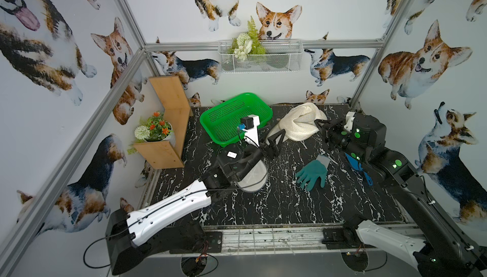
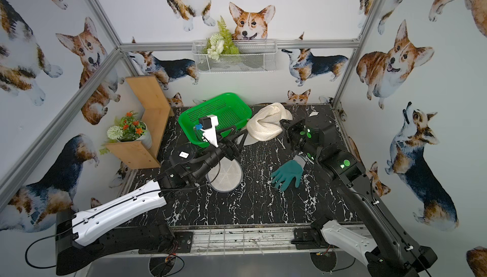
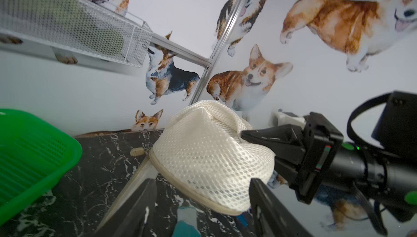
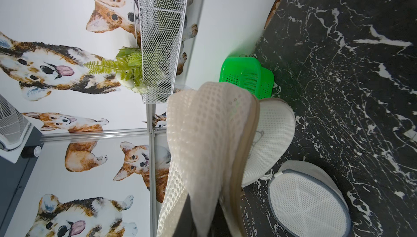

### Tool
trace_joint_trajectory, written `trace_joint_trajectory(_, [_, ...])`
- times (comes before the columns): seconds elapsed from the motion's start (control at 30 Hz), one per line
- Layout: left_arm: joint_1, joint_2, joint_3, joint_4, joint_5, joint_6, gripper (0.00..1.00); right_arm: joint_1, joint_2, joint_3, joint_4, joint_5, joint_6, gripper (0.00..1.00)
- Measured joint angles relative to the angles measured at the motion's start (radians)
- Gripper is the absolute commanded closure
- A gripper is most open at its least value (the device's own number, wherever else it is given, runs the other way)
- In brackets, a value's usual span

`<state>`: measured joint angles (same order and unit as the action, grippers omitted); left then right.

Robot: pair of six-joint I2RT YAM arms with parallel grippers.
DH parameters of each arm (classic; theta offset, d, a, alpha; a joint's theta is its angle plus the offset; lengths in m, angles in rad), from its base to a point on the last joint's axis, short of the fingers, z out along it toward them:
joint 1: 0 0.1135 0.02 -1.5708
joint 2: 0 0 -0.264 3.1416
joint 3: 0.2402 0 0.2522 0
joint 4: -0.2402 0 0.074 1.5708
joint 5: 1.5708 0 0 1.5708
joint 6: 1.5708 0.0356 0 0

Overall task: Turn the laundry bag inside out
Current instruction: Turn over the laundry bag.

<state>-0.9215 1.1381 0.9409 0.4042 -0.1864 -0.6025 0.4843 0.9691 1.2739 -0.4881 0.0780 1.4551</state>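
The bag (image 1: 300, 125) is cream net cloth with lots of small holes and a tan band along its edge. It sits at the far side of the dark surface (image 1: 276, 204), just right of the green basket (image 1: 226, 117). It is puffed up in a lump, with a deep fold down its middle. One round flat part (image 4: 270, 138) of it lies on the surface, and the rest is lifted up.

The right pincer (image 1: 318, 124) is clamped on the bag's right side, with cloth pinched tight in it. The left pincer (image 3: 200, 186) is apart, close to the bag's low left edge. The tan band hangs between its fingers (image 3: 144, 202), but I cannot tell if they touch it.

A teal glove (image 1: 313, 174) lies nearer, to the right. A white net disc (image 4: 309, 199) with a grey rim lies under the left arm.
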Motion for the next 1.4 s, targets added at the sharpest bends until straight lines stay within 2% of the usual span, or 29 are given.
trace_joint_trajectory(0.13, [0.035,0.060,-0.021,0.082,0.074,-0.272,0.19,0.000,-0.003,-0.014,0.042,0.000,0.000,1.00])
trace_joint_trajectory(0.23, [0.045,0.103,-0.021,0.167,0.119,-0.423,0.13,0.000,-0.011,-0.031,0.068,0.000,0.000,1.00])
trace_joint_trajectory(0.43, [0.043,0.190,-0.004,0.341,0.196,-0.603,0.09,0.000,-0.005,-0.055,0.114,0.000,0.002,1.00])
trace_joint_trajectory(0.5, [0.034,0.211,0.013,0.356,0.208,-0.627,0.08,0.000,0.003,-0.060,0.131,0.001,0.010,1.00])
trace_joint_trajectory(0.6, [0.000,0.226,0.021,0.369,0.204,-0.634,0.01,0.000,0.011,-0.071,0.156,0.016,0.036,1.00])
trace_joint_trajectory(0.77, [-0.062,0.241,0.042,0.367,0.110,-0.604,0.01,0.000,0.047,-0.072,0.198,0.057,0.083,1.00])
trace_joint_trajectory(0.87, [-0.082,0.269,0.090,0.337,0.033,-0.600,0.12,0.010,0.072,-0.067,0.217,0.085,0.086,1.00])
trace_joint_trajectory(0.97, [-0.101,0.282,0.126,0.309,-0.010,-0.613,0.29,0.016,0.085,-0.066,0.239,0.103,0.085,1.00])
trace_joint_trajectory(1.03, [-0.103,0.283,0.127,0.286,-0.047,-0.648,0.33,0.019,0.087,-0.066,0.253,0.110,0.084,1.00])
trace_joint_trajectory(1.07, [-0.101,0.285,0.131,0.266,-0.068,-0.662,0.33,0.020,0.086,-0.069,0.261,0.116,0.082,1.00])
trace_joint_trajectory(1.17, [-0.102,0.289,0.150,0.193,-0.107,-0.718,0.18,0.022,0.075,-0.085,0.274,0.139,0.076,1.00])
trace_joint_trajectory(1.2, [-0.107,0.286,0.153,0.166,-0.116,-0.742,0.16,0.022,0.070,-0.091,0.275,0.154,0.073,1.00])
trace_joint_trajectory(1.4, [-0.145,0.252,0.156,0.056,-0.150,-0.818,0.19,0.022,0.060,-0.109,0.294,0.218,0.033,1.00])
